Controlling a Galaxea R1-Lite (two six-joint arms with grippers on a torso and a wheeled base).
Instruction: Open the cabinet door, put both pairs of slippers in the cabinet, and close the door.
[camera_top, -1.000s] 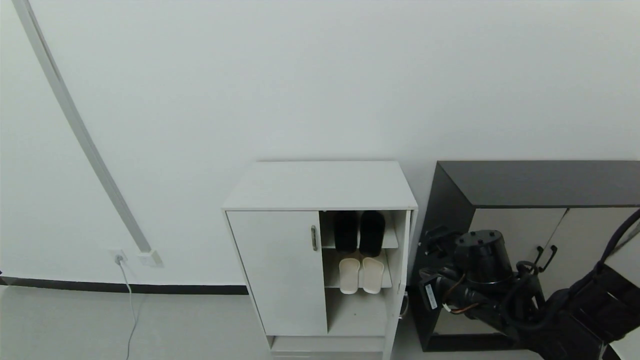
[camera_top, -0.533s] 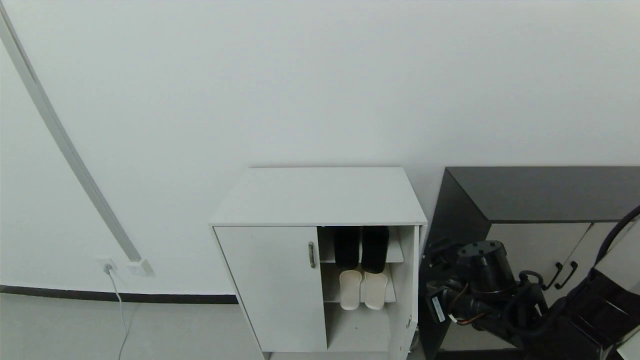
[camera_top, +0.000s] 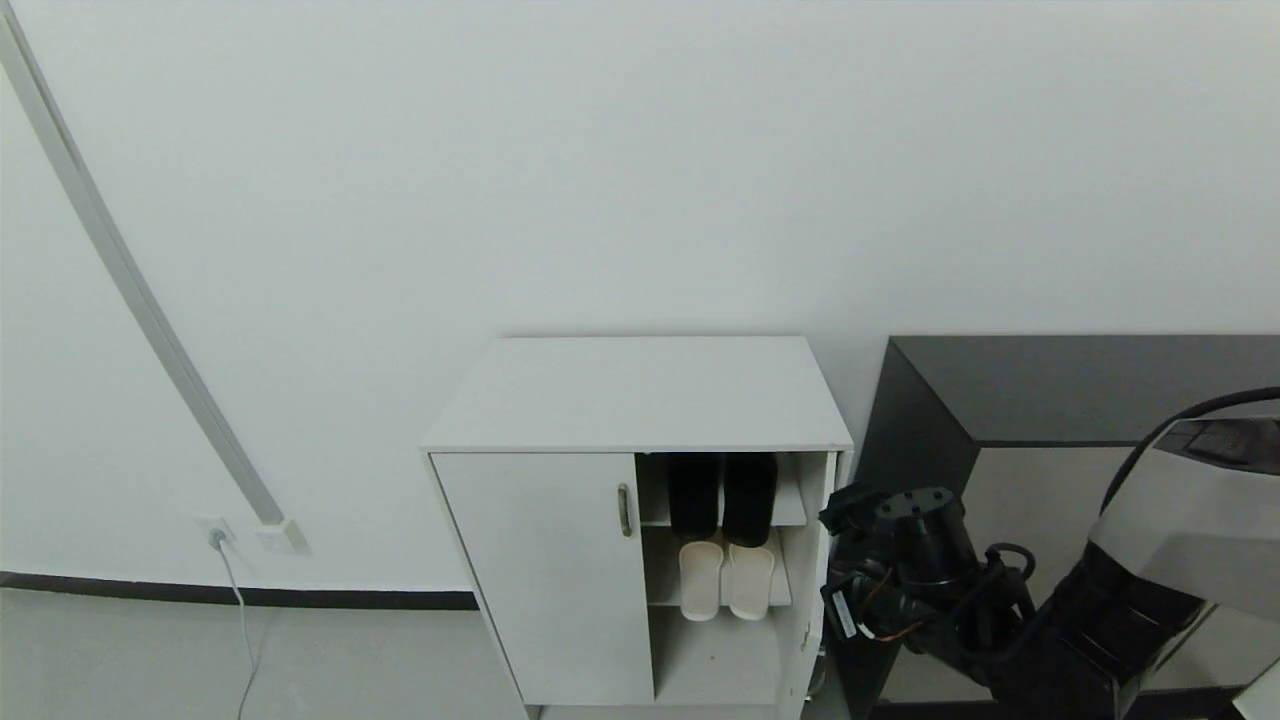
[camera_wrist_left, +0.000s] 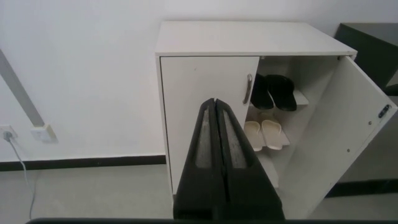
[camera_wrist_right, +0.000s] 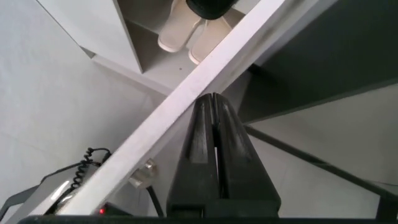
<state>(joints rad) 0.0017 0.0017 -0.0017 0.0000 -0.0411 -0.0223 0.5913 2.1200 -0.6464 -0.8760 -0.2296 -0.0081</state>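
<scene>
- One white cabinet (camera_top: 640, 392) with two doors: shut door (camera_top: 545, 570), open door (camera_wrist_left: 339, 130).
- Two handles (camera_top: 624, 510), one on each door.
- Two shelves bearing footwear: upper shelf (camera_top: 790, 508), lower shelf (camera_top: 662, 570).
- Four slippers in two pairs: two black slippers (camera_top: 692, 495), two white slippers (camera_top: 700, 578).
- One dark cabinet (camera_top: 1080, 385).
- One wall socket (camera_top: 212, 532), one cable (camera_top: 245, 630), one conduit (camera_top: 143, 285).
- Two grippers: left gripper (camera_wrist_left: 215, 102), right gripper (camera_wrist_right: 214, 98).
</scene>
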